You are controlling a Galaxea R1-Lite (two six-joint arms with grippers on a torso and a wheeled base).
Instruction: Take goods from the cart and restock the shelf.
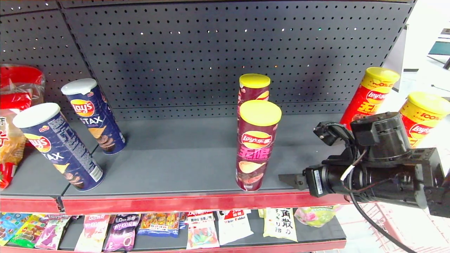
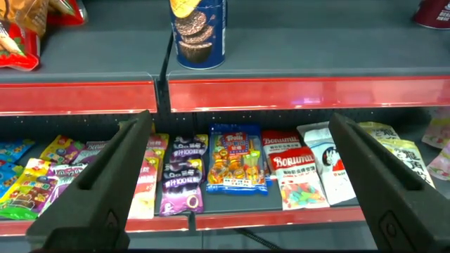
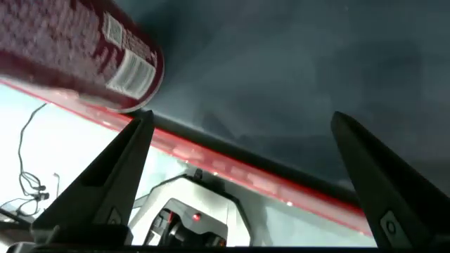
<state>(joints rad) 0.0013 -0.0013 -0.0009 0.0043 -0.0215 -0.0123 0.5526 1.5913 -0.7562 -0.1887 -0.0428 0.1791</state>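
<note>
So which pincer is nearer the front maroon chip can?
Right. The right pincer sits open just beside the front maroon chip can; the left pincer is lower, facing the candy shelf beneath the blue chip can.

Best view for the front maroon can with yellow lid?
Head view: the front maroon can stands whole, upright, lid to base, near the red edge of the shelf. Right wrist view catches its lower end; left wrist view, perhaps a sliver of its base.

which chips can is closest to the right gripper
The front maroon can, yellow-lidded, standing ahead of the other maroon can; the right gripper is beside its base.
</note>
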